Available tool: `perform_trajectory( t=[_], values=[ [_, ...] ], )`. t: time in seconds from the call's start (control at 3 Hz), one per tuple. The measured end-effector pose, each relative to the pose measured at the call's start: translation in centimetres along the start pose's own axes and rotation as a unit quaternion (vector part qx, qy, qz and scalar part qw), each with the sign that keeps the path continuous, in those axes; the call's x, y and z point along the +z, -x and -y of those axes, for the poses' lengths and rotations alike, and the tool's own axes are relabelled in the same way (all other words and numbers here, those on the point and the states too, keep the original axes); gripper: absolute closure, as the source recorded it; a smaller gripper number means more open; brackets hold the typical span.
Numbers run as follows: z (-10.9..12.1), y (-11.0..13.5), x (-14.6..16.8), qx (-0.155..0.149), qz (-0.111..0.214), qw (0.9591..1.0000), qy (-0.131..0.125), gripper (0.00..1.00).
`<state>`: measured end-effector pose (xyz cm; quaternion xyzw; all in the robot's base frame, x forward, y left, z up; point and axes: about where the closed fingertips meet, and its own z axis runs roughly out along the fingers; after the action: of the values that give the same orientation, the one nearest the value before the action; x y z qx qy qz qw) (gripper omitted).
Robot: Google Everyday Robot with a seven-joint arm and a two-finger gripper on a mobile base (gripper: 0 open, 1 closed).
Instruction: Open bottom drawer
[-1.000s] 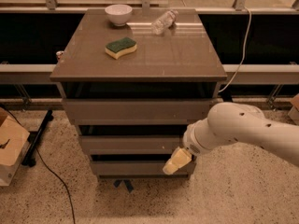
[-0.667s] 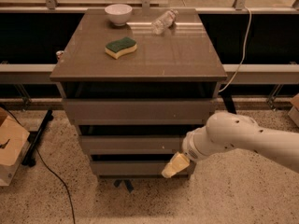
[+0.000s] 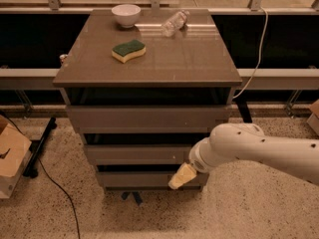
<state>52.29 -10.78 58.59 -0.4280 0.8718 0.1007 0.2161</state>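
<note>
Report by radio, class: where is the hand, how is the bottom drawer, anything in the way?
Hand at right end of bottom drawer front. Drawer not visibly pulled out. Cardboard box well off to the side, no obstruction.

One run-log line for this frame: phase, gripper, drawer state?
phase: pre-pull | gripper: at right end of bottom drawer front | drawer: not visibly pulled out | on cabinet: bowl, sponge, bottle

The white arm (image 3: pixel 264 151) reaches in from the right (bent at the wrist), its yellowish gripper (image 3: pixel 182 177) angled low, down-left.
</note>
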Motion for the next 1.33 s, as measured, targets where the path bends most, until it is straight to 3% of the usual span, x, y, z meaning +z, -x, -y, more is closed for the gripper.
perform_trajectory(
  t=[0.33,1.0,1.33],
  values=[
    [0.8,-0.8,3.3,0.027,-0.006,0.9996,-0.002,0.0],
    [1.0,-2.8,11.9,0.073,0.017,0.9954,0.059,0.0],
    [1.0,-4.5,16.2,0.102,0.033,0.9903,0.088,0.0]
  ],
)
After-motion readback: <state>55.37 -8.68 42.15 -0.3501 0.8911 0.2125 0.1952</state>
